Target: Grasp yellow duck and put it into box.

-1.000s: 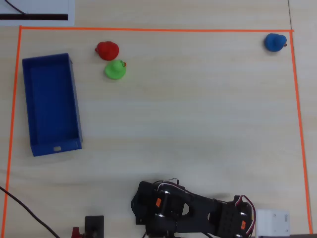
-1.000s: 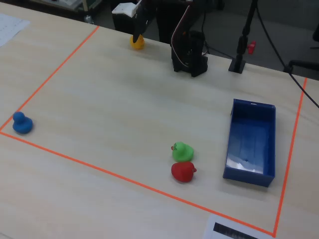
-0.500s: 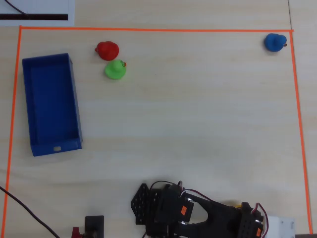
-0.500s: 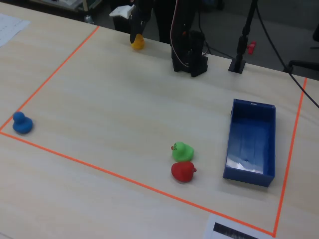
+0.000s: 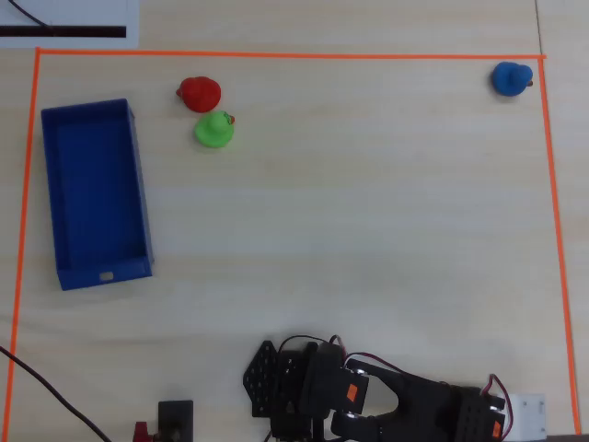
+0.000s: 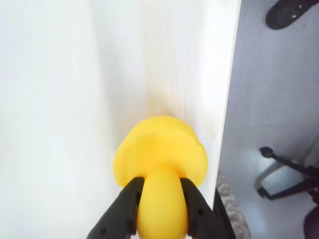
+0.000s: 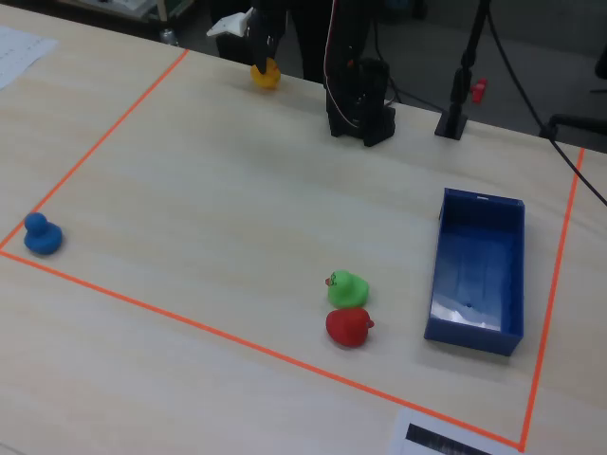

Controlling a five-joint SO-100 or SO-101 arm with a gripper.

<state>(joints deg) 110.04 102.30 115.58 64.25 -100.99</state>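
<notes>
Box [image 7: 477,275] sits empty near the table's right edge in fixed view, well apart from the arm at the far edge. Arm is folded back low over that edge. Gripper [image 6: 160,209] is closed w/ both black fingers [image 6: 124,209] pinching the yellow duck [image 6: 160,149]. Duck prob light, soft, a bit slick; narrow part looks best for hold.

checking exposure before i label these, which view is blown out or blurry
Wrist view: table washed nearly white by overexposure, wood grain faint; the yellow duck in the gripper fills the lower frame, soft-edged from closeness. Overhead view: even light, mild softness, no glare on the box. Fixed view: even, dimmer; a pale sheen on the box floor; background dark.
</notes>
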